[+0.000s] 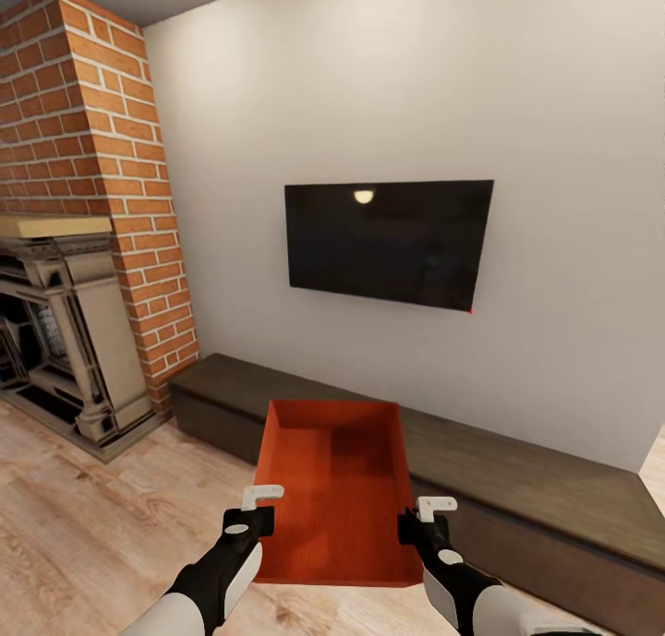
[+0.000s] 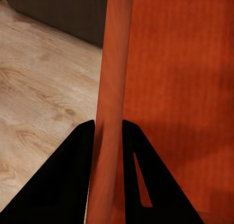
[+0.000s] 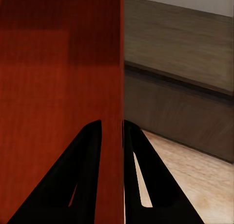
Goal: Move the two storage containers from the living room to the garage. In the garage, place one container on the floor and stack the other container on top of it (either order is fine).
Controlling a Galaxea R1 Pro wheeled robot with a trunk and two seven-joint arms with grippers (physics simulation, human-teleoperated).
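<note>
Orange-red ribbed topless plastic bin (image 1: 337, 488) held above wood floor (image 1: 83, 525), before low dark bench (image 1: 517, 479). Left gripper (image 2: 108, 136) clamps left wall; right gripper (image 3: 112, 136) clamps right wall.

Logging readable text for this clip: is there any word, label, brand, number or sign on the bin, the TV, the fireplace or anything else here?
None: no readable text in any view.
Storage container: plain ribbed orange-red, no label.
TV: blank black screen, only a lamp reflection and a tiny red dot at its lower corner.
Brick fireplace: no sign.
</note>
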